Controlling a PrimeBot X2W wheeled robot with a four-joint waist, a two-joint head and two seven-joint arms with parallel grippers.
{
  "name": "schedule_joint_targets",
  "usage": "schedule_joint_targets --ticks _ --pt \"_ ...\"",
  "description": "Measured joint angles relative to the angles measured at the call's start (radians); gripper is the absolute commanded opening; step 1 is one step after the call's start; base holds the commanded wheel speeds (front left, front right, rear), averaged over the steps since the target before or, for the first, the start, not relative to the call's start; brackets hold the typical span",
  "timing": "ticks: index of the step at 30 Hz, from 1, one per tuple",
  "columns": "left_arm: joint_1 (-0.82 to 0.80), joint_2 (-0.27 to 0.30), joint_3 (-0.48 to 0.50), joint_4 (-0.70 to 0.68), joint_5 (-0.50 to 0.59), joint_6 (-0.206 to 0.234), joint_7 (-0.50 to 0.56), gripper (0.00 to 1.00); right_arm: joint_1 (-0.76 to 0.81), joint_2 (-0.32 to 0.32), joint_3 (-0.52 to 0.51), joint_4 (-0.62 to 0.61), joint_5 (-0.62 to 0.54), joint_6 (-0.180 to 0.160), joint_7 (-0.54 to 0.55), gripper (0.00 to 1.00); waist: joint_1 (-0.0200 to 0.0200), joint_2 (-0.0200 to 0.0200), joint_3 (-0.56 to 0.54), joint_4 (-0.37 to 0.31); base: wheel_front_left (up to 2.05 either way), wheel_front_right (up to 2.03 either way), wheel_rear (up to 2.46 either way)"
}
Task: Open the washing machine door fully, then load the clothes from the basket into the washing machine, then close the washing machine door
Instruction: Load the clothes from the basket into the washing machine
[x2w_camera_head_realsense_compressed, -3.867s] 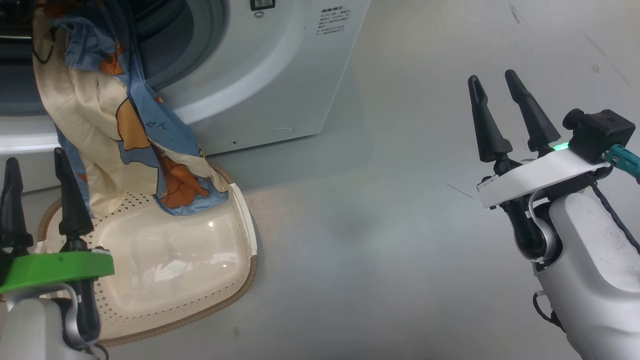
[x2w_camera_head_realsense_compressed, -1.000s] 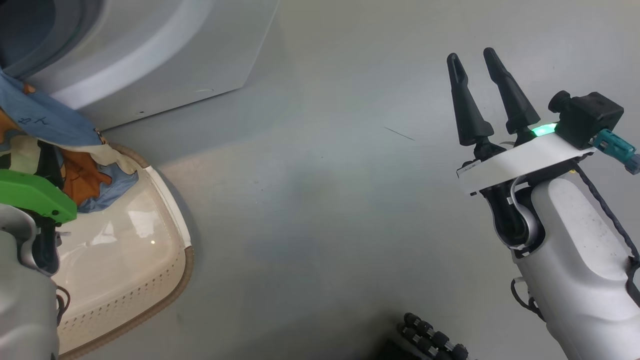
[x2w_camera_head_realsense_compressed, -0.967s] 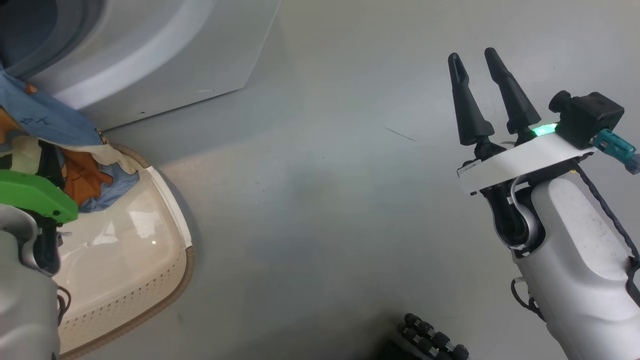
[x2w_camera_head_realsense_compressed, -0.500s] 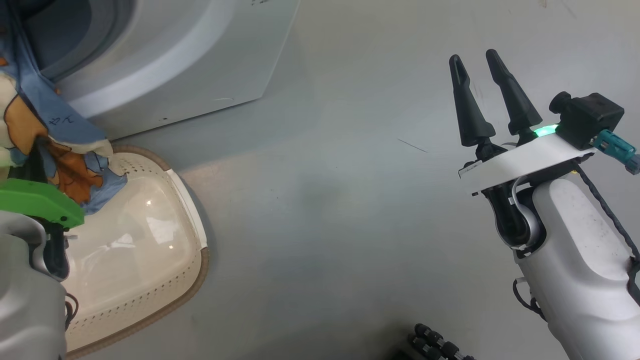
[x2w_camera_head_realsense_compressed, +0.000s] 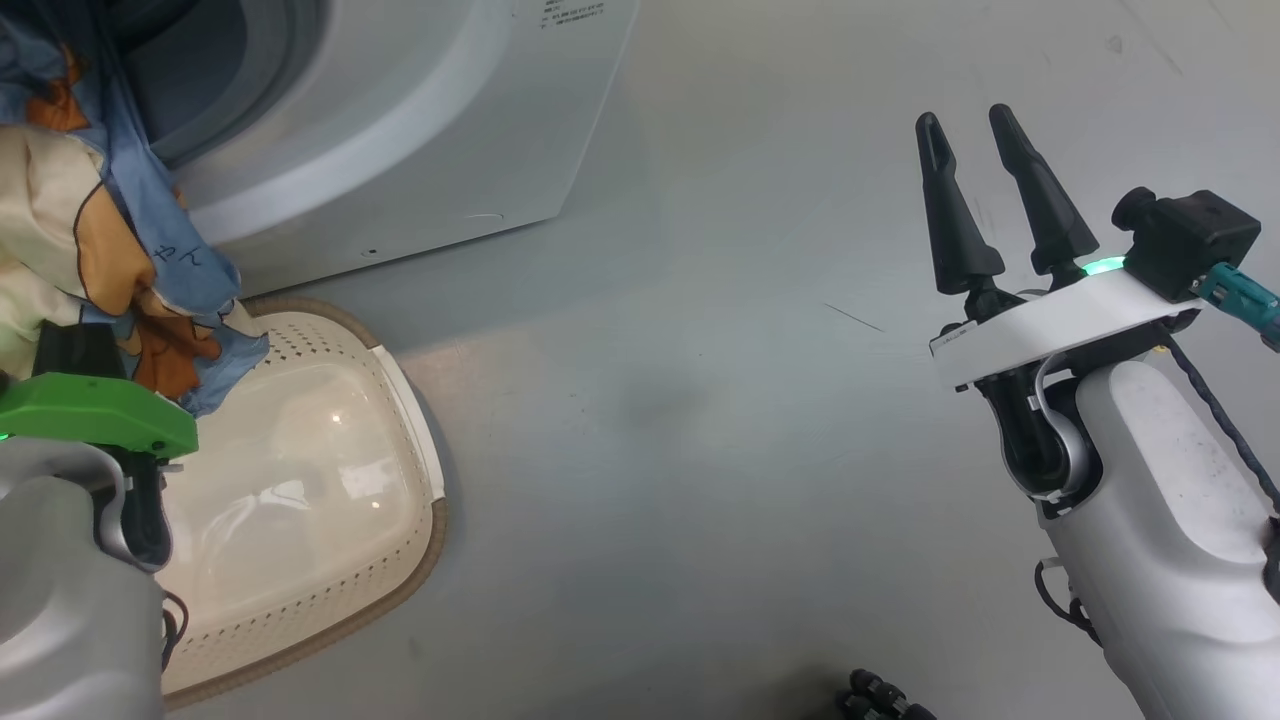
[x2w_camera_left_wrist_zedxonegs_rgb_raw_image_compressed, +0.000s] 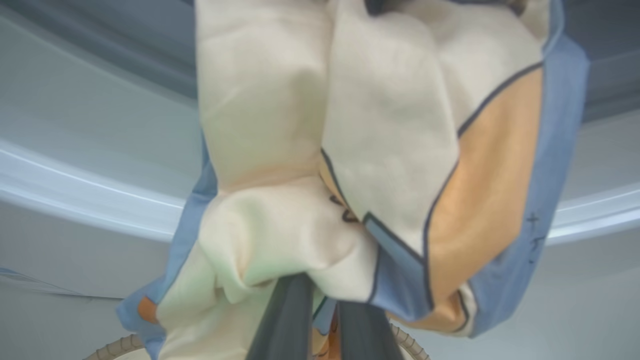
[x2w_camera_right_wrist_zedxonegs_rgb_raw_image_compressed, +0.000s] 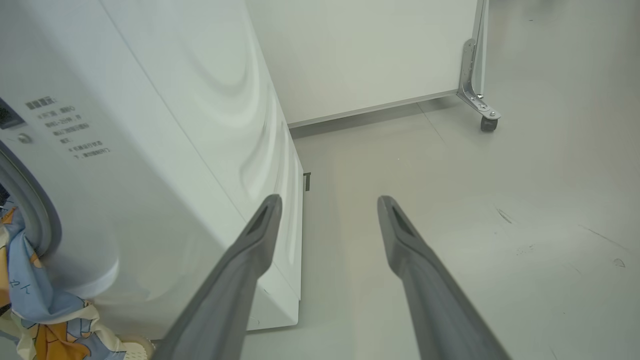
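The clothes (x2w_camera_head_realsense_compressed: 90, 230), light blue with orange figures and a cream inner side, hang from the washing machine (x2w_camera_head_realsense_compressed: 420, 120) mouth down to the back rim of the basket (x2w_camera_head_realsense_compressed: 330, 480). In the left wrist view my left gripper (x2w_camera_left_wrist_zedxonegs_rgb_raw_image_compressed: 320, 295) is shut on a cream fold of the clothes (x2w_camera_left_wrist_zedxonegs_rgb_raw_image_compressed: 350, 175). Its green wrist plate (x2w_camera_head_realsense_compressed: 100, 415) sits over the basket's left side. My right gripper (x2w_camera_head_realsense_compressed: 962, 116) stands open and holds nothing over the bare floor, far right of the machine. Its fingers (x2w_camera_right_wrist_zedxonegs_rgb_raw_image_compressed: 255, 240) point past the machine's side (x2w_camera_right_wrist_zedxonegs_rgb_raw_image_compressed: 150, 150). The washing machine door is out of view.
Grey floor spreads between the basket and my right arm. A white panel on a caster (x2w_camera_right_wrist_zedxonegs_rgb_raw_image_compressed: 487, 122) stands behind the machine. A black ribbed part (x2w_camera_head_realsense_compressed: 880, 695) shows at the head view's bottom edge.
My left gripper has come down and shut on the clothes; their lower end is still at the basket's rim. The head camera has shifted. The right arm has not moved.
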Motion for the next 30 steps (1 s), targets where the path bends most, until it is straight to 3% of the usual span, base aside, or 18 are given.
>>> schedule_joint_targets --ticks 18,25,30 --pt "0.029 -0.007 0.001 -0.364 -0.029 0.000 -0.003 0.00 0.020 -0.007 0.002 0.001 0.000 0.000 0.000 1.00 0.0000 0.0000 -0.041 0.024 0.00 0.00 0.00" --pt "-0.034 0.024 -0.002 -0.381 -0.048 0.000 0.000 0.00 0.020 -0.010 0.016 -0.004 0.000 0.000 0.000 1.00 0.0000 0.0000 -0.033 0.015 0.00 0.00 0.00" --pt "-0.125 0.042 -0.009 -0.332 -0.053 0.000 0.072 0.00 0.019 -0.007 0.026 -0.012 0.002 0.000 0.000 1.00 0.0000 0.0000 -0.010 0.001 0.00 0.00 0.00"
